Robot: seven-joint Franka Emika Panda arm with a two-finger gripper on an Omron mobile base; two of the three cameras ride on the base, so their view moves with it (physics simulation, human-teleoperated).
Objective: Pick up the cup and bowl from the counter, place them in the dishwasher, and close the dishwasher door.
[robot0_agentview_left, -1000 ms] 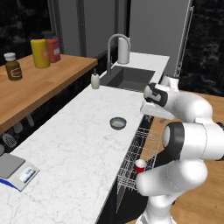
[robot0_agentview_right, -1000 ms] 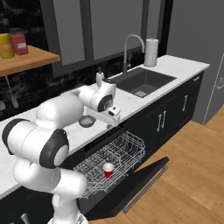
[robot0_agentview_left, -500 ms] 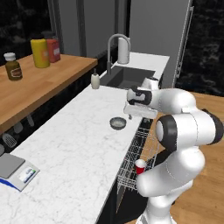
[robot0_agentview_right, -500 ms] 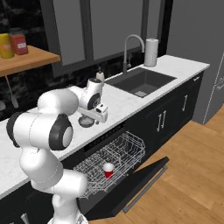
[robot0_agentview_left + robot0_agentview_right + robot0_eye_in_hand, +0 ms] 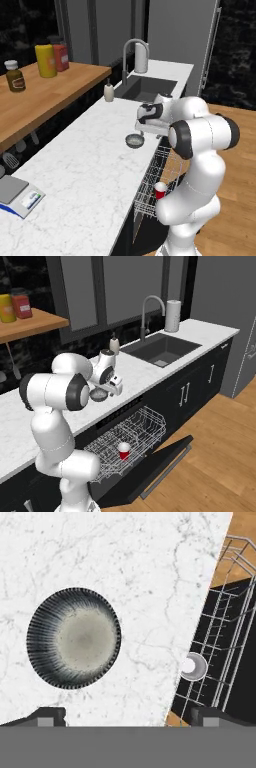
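Note:
The grey bowl [image 5: 134, 141] [image 5: 74, 637] sits on the white marble counter [image 5: 90, 165] near its front edge. My gripper [image 5: 146, 131] [image 5: 113, 389] [image 5: 129, 717] hangs just above it, pointing down and open; the bowl lies a little off to one side of the gap between the fingers. In the right base view the hand partly covers the bowl [image 5: 99, 395]. The red cup [image 5: 160, 190] [image 5: 123, 450] [image 5: 193, 666] stands upright in the white wire rack [image 5: 135, 428] of the dishwasher. The dishwasher door [image 5: 162, 463] is folded down, open.
A dark sink [image 5: 147, 89] with a tall faucet [image 5: 131, 55] lies further along the counter, a cream soap bottle [image 5: 108, 92] beside it and a white cylinder [image 5: 141, 57] behind. A wooden wall shelf holds bottles at left. A scale [image 5: 15, 195] lies near me.
The arm has swung left from over the dishwasher rack to above the bowl. The gripper has stayed open. Bowl and cup have not moved.

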